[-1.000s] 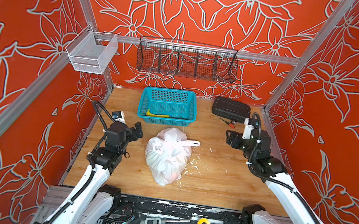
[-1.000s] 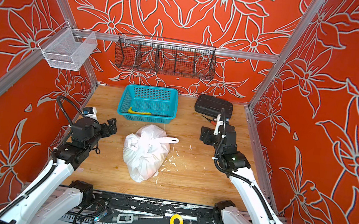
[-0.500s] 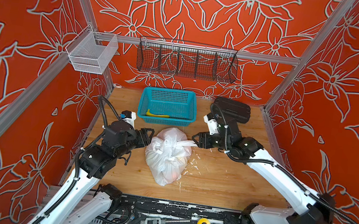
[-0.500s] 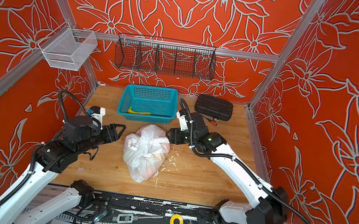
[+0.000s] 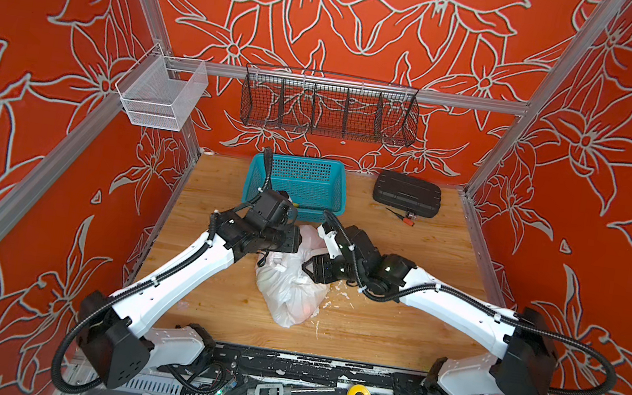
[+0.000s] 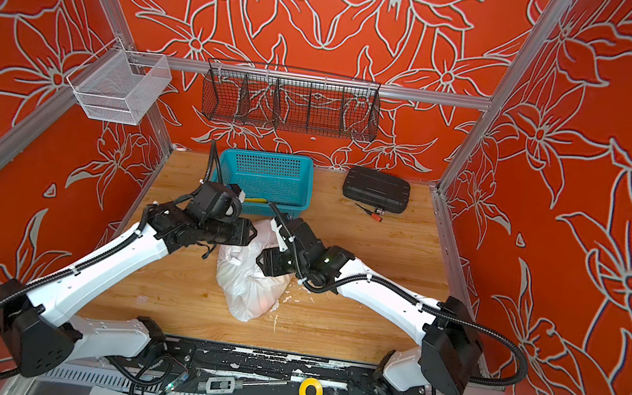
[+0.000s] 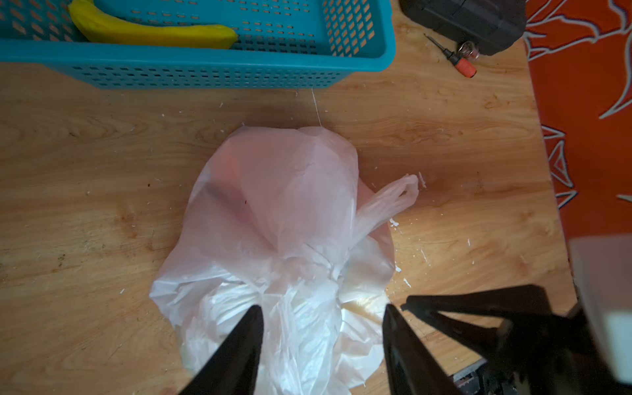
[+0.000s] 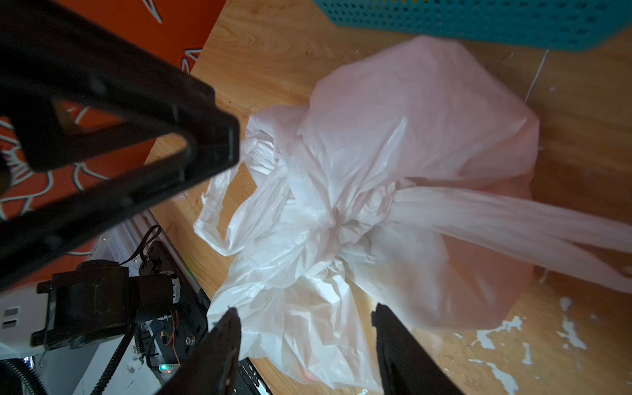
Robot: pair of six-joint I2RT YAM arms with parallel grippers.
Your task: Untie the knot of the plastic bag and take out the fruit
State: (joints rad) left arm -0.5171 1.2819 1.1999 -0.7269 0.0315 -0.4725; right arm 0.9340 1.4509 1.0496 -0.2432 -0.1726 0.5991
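The plastic bag (image 5: 288,291) lies mid-table, white, crinkly and tied. Its knot (image 8: 338,222) is a bunched lump, with one strap (image 8: 496,219) stretched away from it and a loose handle loop (image 8: 219,212) on its other side. The fruit (image 7: 229,164) shows only as faint pink-orange shades through the film. My left gripper (image 7: 322,307) hovers open over the crumpled top of the bag, reaching in from the left (image 5: 297,244). My right gripper (image 8: 304,307) is open too, its fingers straddling bag film just short of the knot, coming from the right (image 5: 306,266).
A teal basket (image 5: 299,181) with a yellow banana (image 7: 150,32) stands just behind the bag. A black case (image 5: 407,192) and a small orange-tipped tool (image 7: 461,65) lie at the back right. Wire baskets (image 5: 328,110) hang on the back wall. White flakes (image 8: 496,337) litter the wood.
Both arms swung in from the table's sides and now meet over the bag. Both pairs of jaws stand narrower than a second ago. The bag has barely moved.
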